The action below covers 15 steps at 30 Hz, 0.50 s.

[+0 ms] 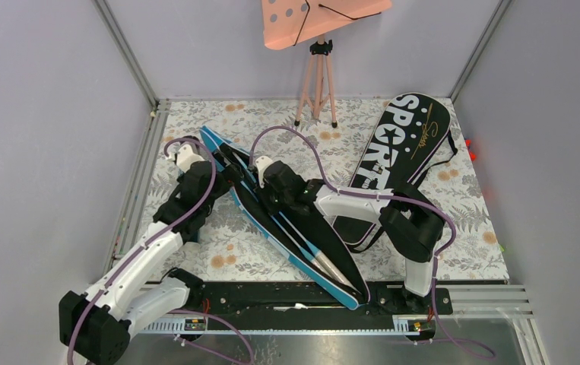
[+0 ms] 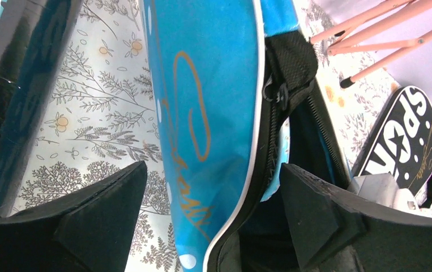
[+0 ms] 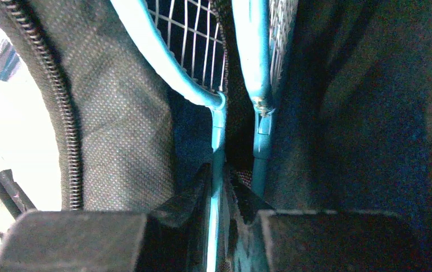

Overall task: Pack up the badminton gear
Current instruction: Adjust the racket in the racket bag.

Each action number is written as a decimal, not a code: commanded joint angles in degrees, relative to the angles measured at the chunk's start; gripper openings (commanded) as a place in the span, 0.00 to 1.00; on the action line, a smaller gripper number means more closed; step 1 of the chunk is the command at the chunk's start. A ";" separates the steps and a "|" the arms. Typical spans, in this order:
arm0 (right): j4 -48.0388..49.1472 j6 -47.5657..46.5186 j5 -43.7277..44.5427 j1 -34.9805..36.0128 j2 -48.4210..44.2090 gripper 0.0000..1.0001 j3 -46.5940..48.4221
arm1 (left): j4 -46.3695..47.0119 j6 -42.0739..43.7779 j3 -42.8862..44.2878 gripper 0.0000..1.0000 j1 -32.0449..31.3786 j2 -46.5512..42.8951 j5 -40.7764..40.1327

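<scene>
My right fingers [image 3: 188, 195] pinch the shaft of a light-blue racket [image 3: 218, 122], seemingly inside the blue bag [image 2: 213, 102]; my left fingers [image 2: 94, 212] gape wide, holding nothing

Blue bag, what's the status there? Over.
Left gripper open over blue bag flap. Right gripper shut on racket shaft inside bag. Second racket alongside. No obstruction seen.
</scene>
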 commanded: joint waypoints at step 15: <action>-4.81 2.25 -4.50 0.88 -2.55 0.18 -0.28 | 10.61 1.24 -3.09 0.82 1.58 8.95 -3.50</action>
